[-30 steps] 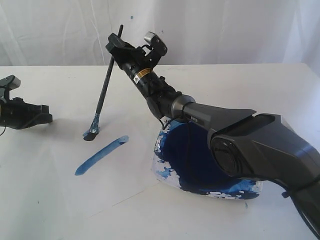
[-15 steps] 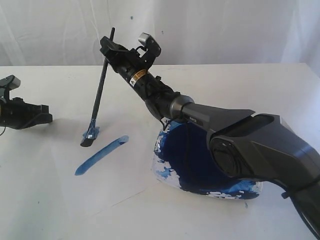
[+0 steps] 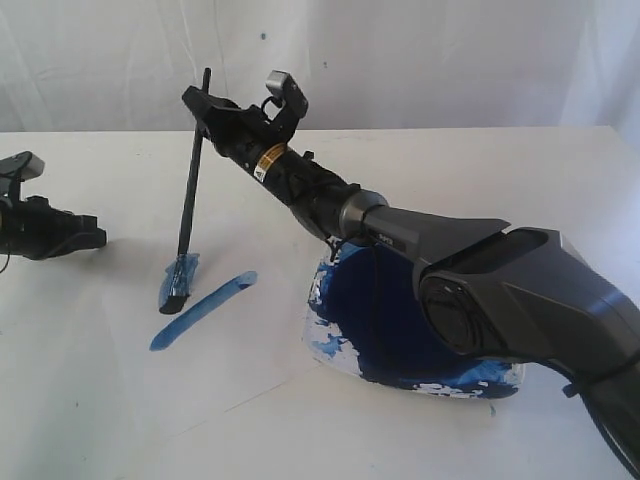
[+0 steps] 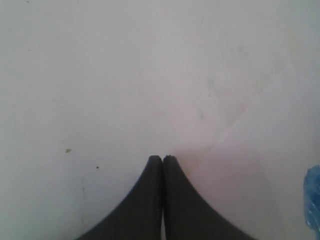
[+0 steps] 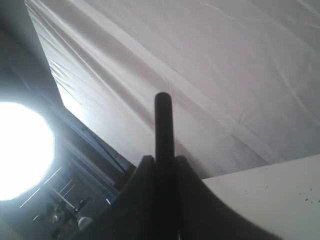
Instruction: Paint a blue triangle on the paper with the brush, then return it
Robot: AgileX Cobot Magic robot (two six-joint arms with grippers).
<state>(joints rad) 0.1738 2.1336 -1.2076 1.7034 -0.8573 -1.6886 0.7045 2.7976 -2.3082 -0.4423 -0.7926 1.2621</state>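
Observation:
My right gripper [image 3: 203, 101] is shut on the upper handle of the brush [image 3: 190, 185], which stands nearly upright. Its bristle tip presses on the paper [image 3: 120, 360], where a short fresh blue stroke [image 3: 177, 277] lies under it. One longer blue stroke [image 3: 203, 310] slants beside that; only these two sides of the blue triangle show. In the right wrist view the black handle [image 5: 163, 125] pokes out between the shut fingers [image 5: 144, 172]. My left gripper [image 3: 98, 238] rests shut and empty at the far left, its fingertips [image 4: 155, 161] together over the white table.
A dish of dark navy paint [image 3: 400, 330] sits right of the strokes, partly under my right arm [image 3: 420, 235]. A paper edge [image 4: 260, 100] and a blue patch [image 4: 313, 200] show in the left wrist view. White curtain behind the table.
My right gripper has shifted left with the brush, dragging the tip leftward and toward the front. The short blue stroke under the tip has grown. The left arm stays put.

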